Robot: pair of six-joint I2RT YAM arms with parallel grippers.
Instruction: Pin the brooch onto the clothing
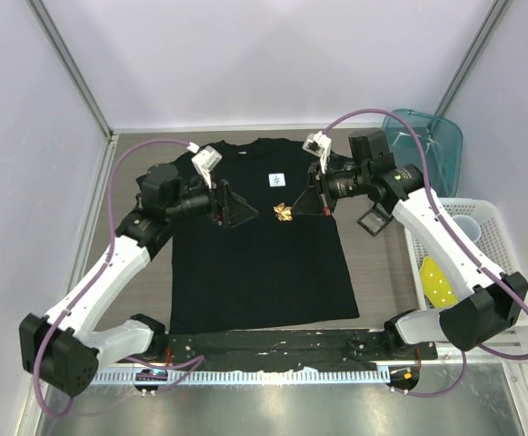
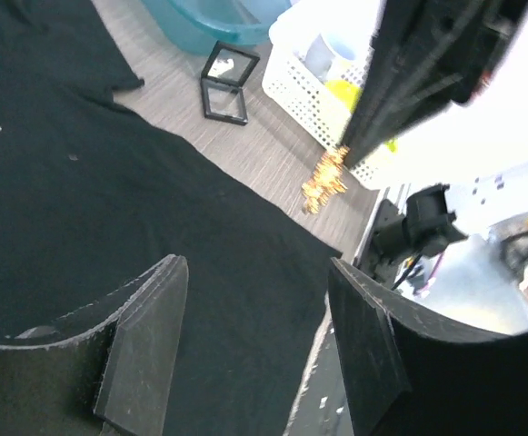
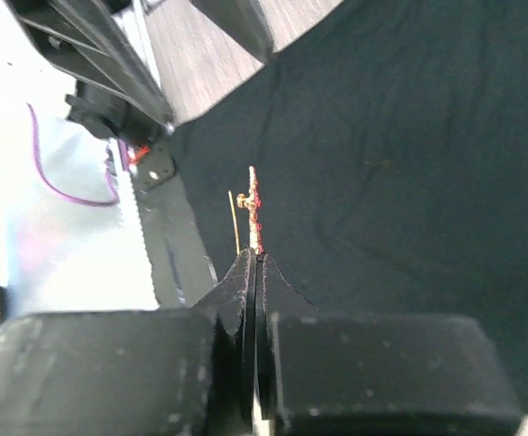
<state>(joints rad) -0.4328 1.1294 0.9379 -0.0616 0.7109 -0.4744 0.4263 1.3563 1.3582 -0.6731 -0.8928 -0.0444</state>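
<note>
- right gripper point(image 3: 256, 272): fingers pressed tight together, pinching the brooch point(image 3: 254, 213) by its lower edge right at the tips
- the brooch is edge-on from that wrist cam: a thin reddish-gold sliver poking up past the tips, with a skinny gold needle point(image 3: 234, 222) standing just to one side of it
- from the top cam the brooch point(image 1: 283, 213) shows as a tiny golden-orange leaf shape at the very tip of the right gripper point(image 1: 296, 209), over the chest area of the T-shirt point(image 1: 254, 272)
- whether it's touching the fabric I can't tell; from the left wrist cam it looks to be hanging free
- left gripper point(image 1: 245, 216): spread wide with nothing in it, pointing straight at the brooch from the opposite side; near it, not touching
- its two fingers point(image 2: 145, 336) frame a wide open gap, with the brooch point(image 2: 325, 182) out ahead of them and off to one side
- white label point(image 1: 277, 180): just beyond both sets of fingertips, toward the collar
- the shirt is black and spread flat on the table point(image 1: 382, 272), with lots of fabric all around the tips; hem and sleeve edges are well apart from them
- black box point(image 1: 373, 221): beside the right gripper's wrist, just off the shirt's edge, lying open in two square halves
- farther out behind the right arm: white basket point(image 1: 482, 245) and blue tub point(image 1: 427, 136)
- count: one brooch, one shirt, one label, one box, one basket, one tub, two grippers
</note>
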